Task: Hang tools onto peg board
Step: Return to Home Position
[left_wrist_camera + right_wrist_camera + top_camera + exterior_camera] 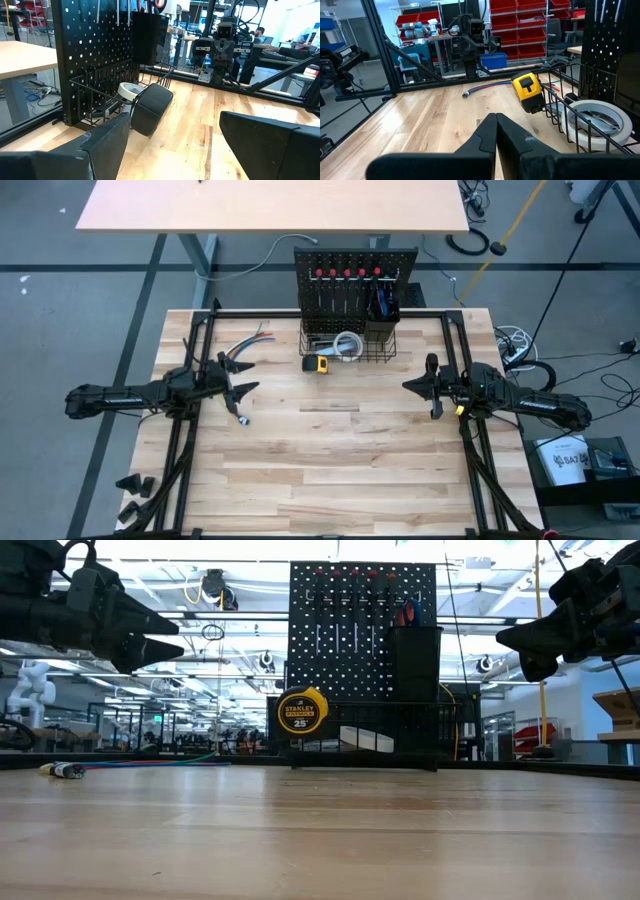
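Left gripper point(250, 375) hung above the table's point(330, 470) left side with its fingers point(107, 137) spread wide, holding nothing. Right gripper point(405, 385) hung above the right side at about the same level, well apart from the other, its fingers point(487, 132) pressed together and empty. Both pointed inward across the table, clear of the wood. The peg board point(355, 260) stood upright at the far middle edge, with a row of red-topped tools point(345, 275) hanging on it and a black cup point(382, 315) at its right side. The basket point(385, 352) sat at the board's base, the white tape roll point(347, 345) lying inside it. The yellow tape measure point(316, 363) hung on the outside of the basket's front, near its left corner. Coloured wires point(262, 335) lay on the table left of the basket, running beneath the left gripper.
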